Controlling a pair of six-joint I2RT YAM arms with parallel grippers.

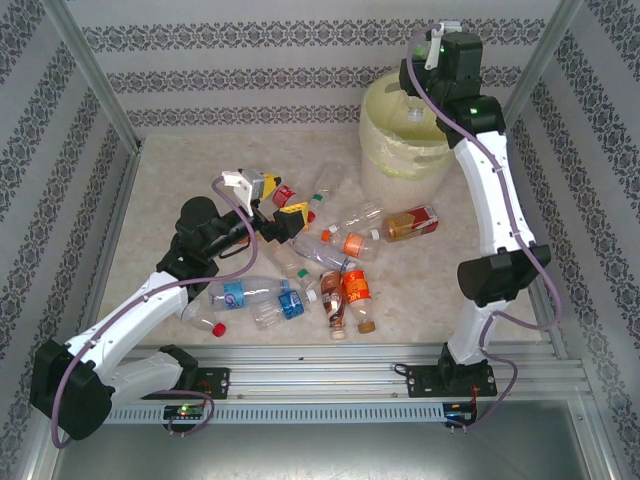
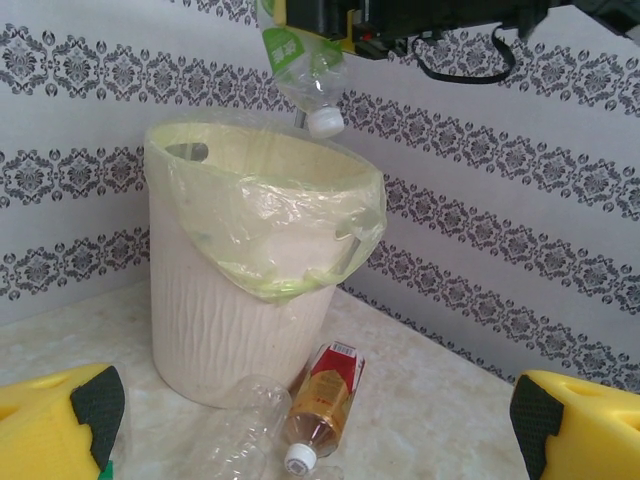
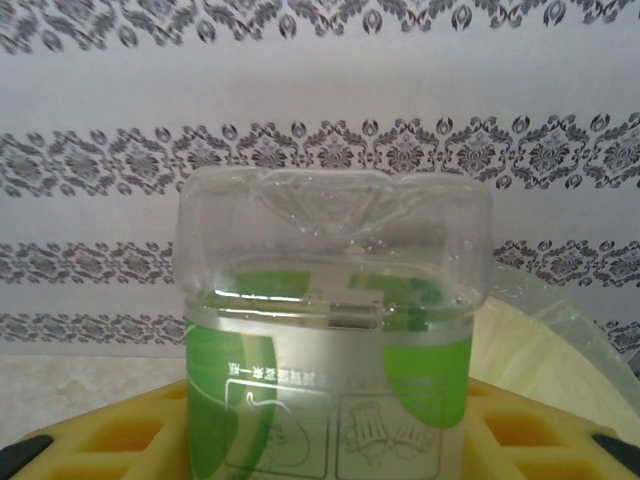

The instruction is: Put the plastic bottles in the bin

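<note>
Top cam overhead; L wrist low toward bin point(image 2: 230, 340) (shared); R wrist close-up.

Robotics lab test cell dressed up as a room: two white robot arms point(image 1: 490, 190) stand bolted to a slotted aluminium rail point(image 1: 320, 378) at the near table edge. Bare aluminium posts point(image 1: 97, 80) frame flat panels of striped damask wallpaper point(image 1: 300, 80), which rise just behind the right gripper point(image 3: 320, 455) and well beyond the left gripper point(image 1: 280, 198). A marble-look tabletop point(image 1: 430, 310) lies beneath both. Plastic bottles point(image 1: 345, 245) are strewn under the left gripper, and a lined bin point(image 2: 230, 330) stands below the right.
</note>
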